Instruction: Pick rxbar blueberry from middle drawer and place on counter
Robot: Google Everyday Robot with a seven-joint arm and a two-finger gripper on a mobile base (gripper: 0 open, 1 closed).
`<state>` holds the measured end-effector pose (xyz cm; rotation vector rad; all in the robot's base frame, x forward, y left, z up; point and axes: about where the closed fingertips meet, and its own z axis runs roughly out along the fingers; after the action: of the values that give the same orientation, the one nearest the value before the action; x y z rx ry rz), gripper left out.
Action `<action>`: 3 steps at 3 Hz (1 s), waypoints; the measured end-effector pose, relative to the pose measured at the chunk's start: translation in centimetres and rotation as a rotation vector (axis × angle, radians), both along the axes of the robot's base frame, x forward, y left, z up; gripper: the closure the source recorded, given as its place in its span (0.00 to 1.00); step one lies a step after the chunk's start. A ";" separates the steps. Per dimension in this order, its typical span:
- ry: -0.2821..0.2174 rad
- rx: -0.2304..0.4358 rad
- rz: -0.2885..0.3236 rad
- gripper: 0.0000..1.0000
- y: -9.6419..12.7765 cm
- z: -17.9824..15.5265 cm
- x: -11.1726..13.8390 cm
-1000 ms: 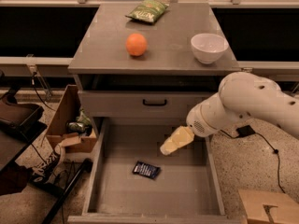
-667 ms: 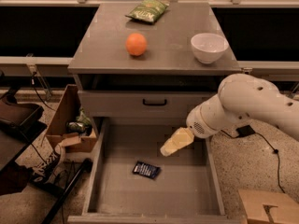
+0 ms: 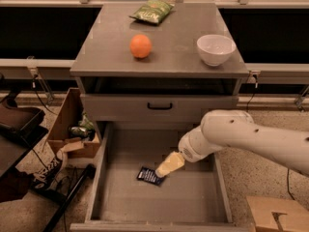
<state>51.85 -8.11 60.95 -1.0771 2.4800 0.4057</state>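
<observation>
The rxbar blueberry [image 3: 148,176] is a small dark-blue wrapper lying flat on the floor of the open middle drawer [image 3: 198,199], left of centre. My gripper [image 3: 167,166] hangs from the white arm that comes in from the right. It is inside the drawer, with its tan tip right at the bar's right end. I cannot tell whether it touches the bar. The counter [image 3: 176,42] is the grey top of the cabinet, above and behind the drawer.
On the counter stand an orange [image 3: 140,46], a white bowl [image 3: 216,49] and a green chip bag [image 3: 151,10]. A closed drawer front with a black handle [image 3: 159,107] is above the open drawer. A cardboard box [image 3: 67,129] stands at the left and another [image 3: 277,214] at the lower right.
My gripper has moved down and to the left, deeper into the drawer, and its tip is now at the bar. The bar has not moved.
</observation>
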 end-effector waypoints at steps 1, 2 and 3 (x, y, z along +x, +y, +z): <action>-0.024 -0.029 -0.027 0.00 -0.4 -6.0 0.3; -0.065 -0.050 -0.023 0.00 0.1 -11.3 2.4; -0.076 -0.031 0.013 0.00 2.3 -16.0 4.2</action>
<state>56.06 -5.80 44.97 -1.1008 2.4216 0.3248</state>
